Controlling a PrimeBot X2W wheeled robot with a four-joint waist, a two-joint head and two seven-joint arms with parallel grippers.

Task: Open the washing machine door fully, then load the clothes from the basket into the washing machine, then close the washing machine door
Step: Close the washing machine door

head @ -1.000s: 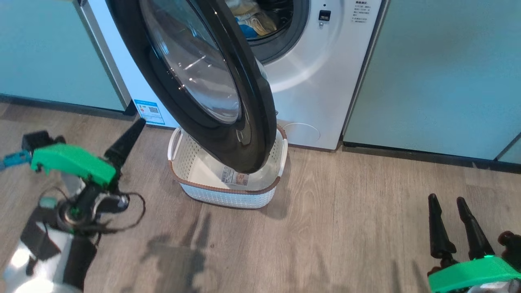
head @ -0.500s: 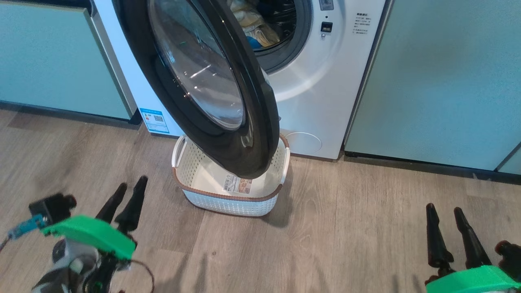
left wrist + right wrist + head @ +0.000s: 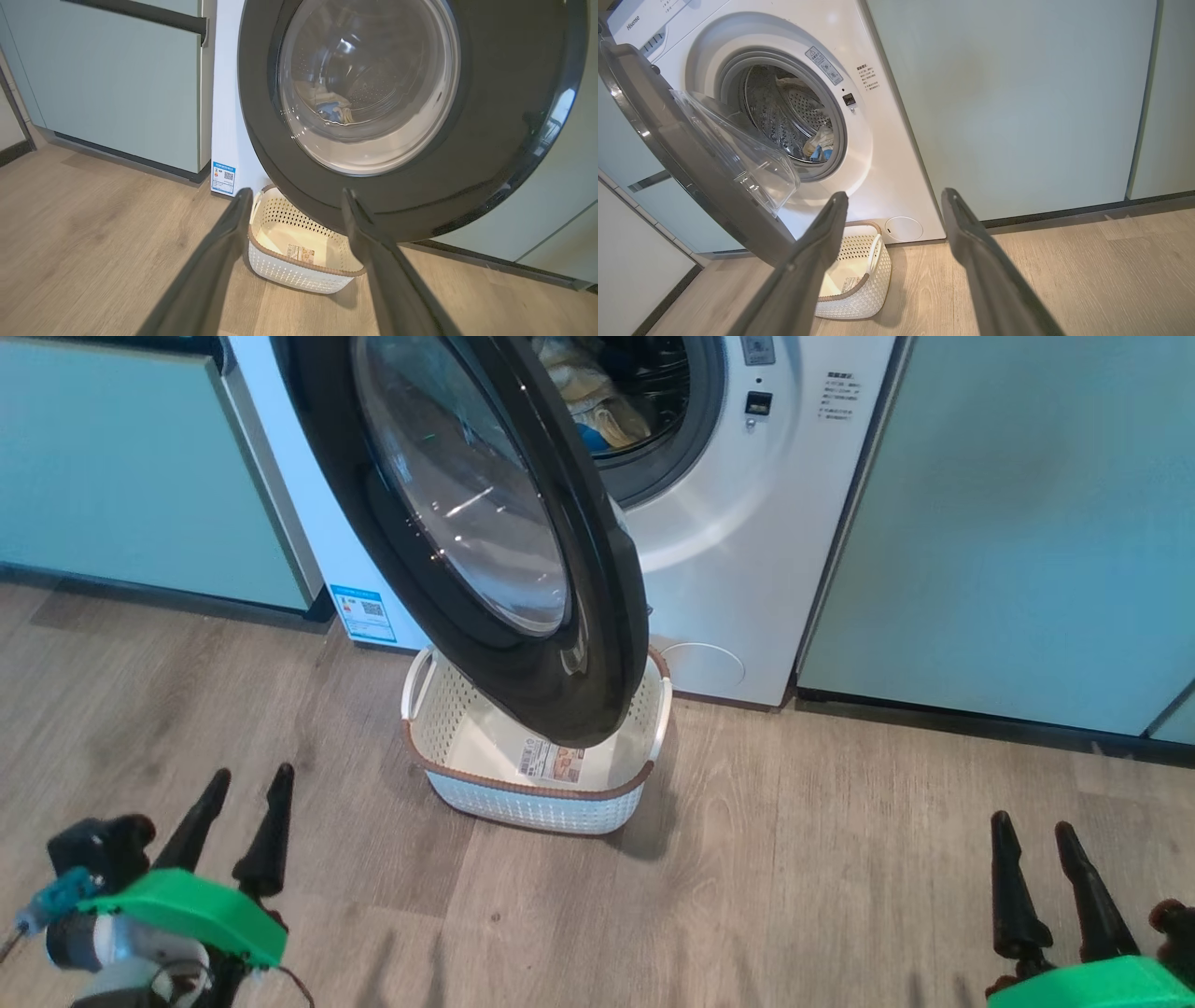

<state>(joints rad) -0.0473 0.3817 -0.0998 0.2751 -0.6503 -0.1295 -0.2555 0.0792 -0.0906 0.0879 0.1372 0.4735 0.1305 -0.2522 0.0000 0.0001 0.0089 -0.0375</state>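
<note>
The washing machine [image 3: 738, 541] stands between pale green cabinets. Its black washing machine door [image 3: 467, 523] hangs swung out to the left, with its lower edge over the basket [image 3: 532, 807]. Pale yellow and blue clothes [image 3: 583, 392] lie in the drum, also seen as clothes [image 3: 817, 144] past the gasket. Inside the cream basket [image 3: 299, 277] I see just a label on its floor. My left gripper [image 3: 252, 773] is open at the lower left, well short of the door [image 3: 490, 116]. My right gripper [image 3: 1033, 822] is open at the lower right, holding nothing.
Pale green cabinet doors [image 3: 121, 476] flank the machine on the left and cabinet doors [image 3: 1027, 523] on the right. Wood-look floor [image 3: 794, 859] spreads in front of the basket and between my two arms.
My left arm has come down and back from beside the door to the lower left, fingers still apart. The camera has shifted a little. Door, basket and right gripper hold their places.
</note>
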